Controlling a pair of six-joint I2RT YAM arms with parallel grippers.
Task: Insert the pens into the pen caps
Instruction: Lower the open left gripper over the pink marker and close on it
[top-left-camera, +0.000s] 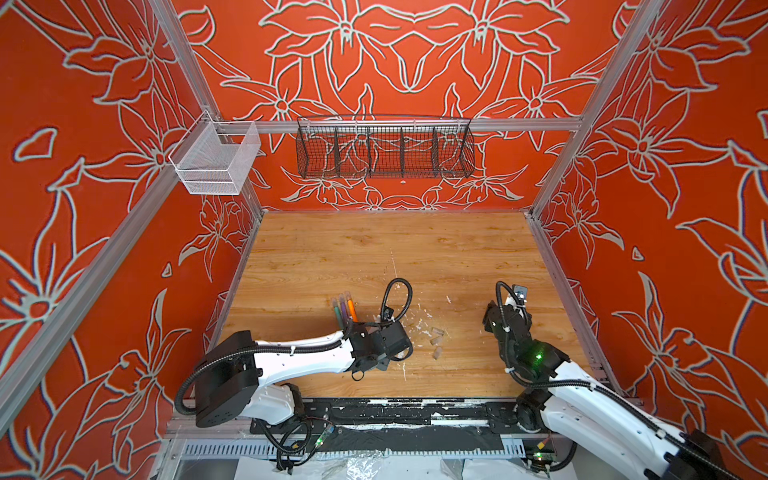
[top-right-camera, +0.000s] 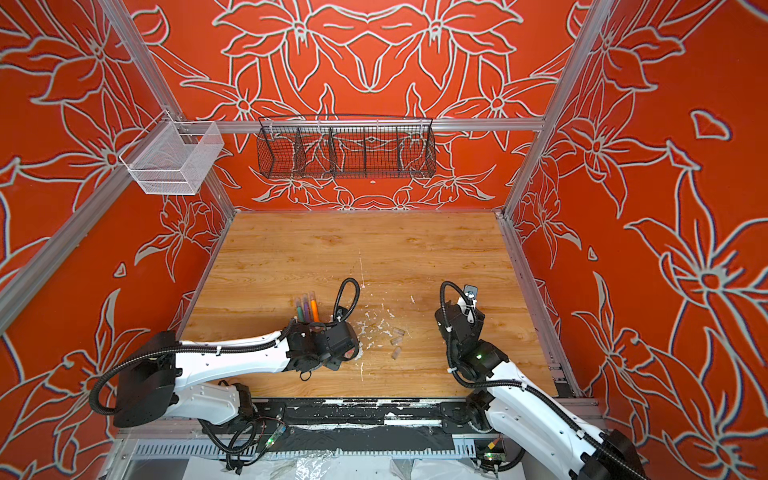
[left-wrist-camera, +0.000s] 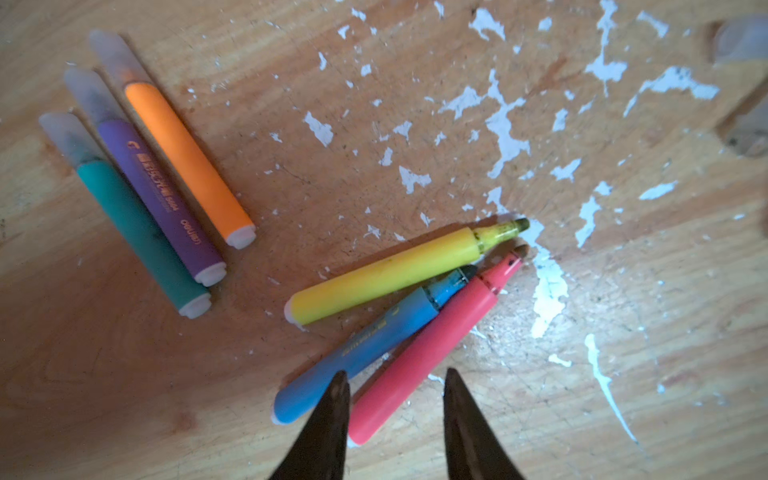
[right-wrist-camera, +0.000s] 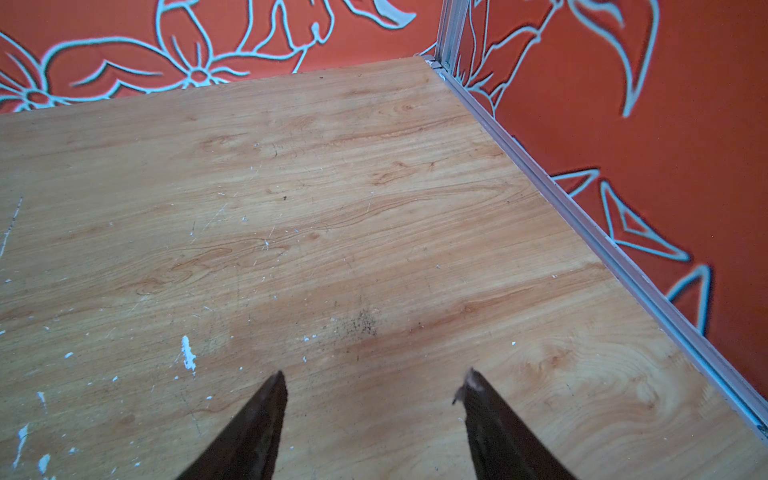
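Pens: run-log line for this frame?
capped: green, purple, orange | uncapped: yellow, blue, pink | loose caps: three | left gripper: open above pink | right gripper: open, empty

Left arm (top-left-camera: 303, 360) and right arm (top-left-camera: 582, 395), as I saw them from my station: white moulded shells ran between black joint housings. Black ribbed conduit (top-left-camera: 299, 348) ran along each limb. A green lamp (top-left-camera: 539, 356) glowed on the right arm's black housing. The left claw (left-wrist-camera: 395, 374) and the right claw (right-wrist-camera: 376, 374) each ended in two dark, tapered, pointed fingers.
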